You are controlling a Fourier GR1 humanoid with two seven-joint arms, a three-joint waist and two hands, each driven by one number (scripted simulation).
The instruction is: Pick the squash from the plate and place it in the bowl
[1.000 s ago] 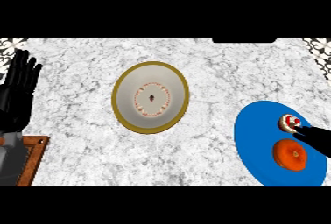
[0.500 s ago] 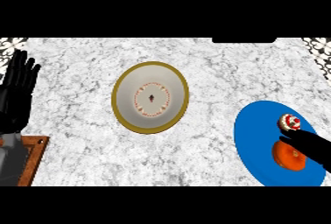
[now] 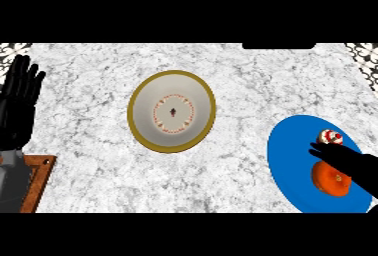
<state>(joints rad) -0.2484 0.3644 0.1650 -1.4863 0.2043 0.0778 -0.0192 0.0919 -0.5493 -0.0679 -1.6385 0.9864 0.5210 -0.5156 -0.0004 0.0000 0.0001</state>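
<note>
The squash point(image 3: 330, 178) — orange and round — lies on the blue plate point(image 3: 289, 165) at the lower right of the marbled worktop point(image 3: 244, 80), towards the plate's right side. Just beyond it on the same plate sits a small red-and-white thing point(image 3: 330, 136), too small to name.

The right hand point(image 3: 353, 162) comes in from the right edge and lies over the plate, its dark shape covering the upper right part of the squash. Its fingertips point left, ending between the squash and the red-and-white thing. Whether its fingers are curled on the squash or only held above it, I cannot tell — the hand shows as one black mass.

The bowl point(image 3: 172, 111) stands near the middle of the worktop, well apart from the plate, to its left. It has a gold rim, a pale inside, and a ring of red dots round a small dark mark at the bottom.

The left hand point(image 3: 18, 107) rests at the left edge, fingers straight and spread, pointing up. Below it, at the lower left corner, shows a brown-framed board point(image 3: 38, 181).
</note>
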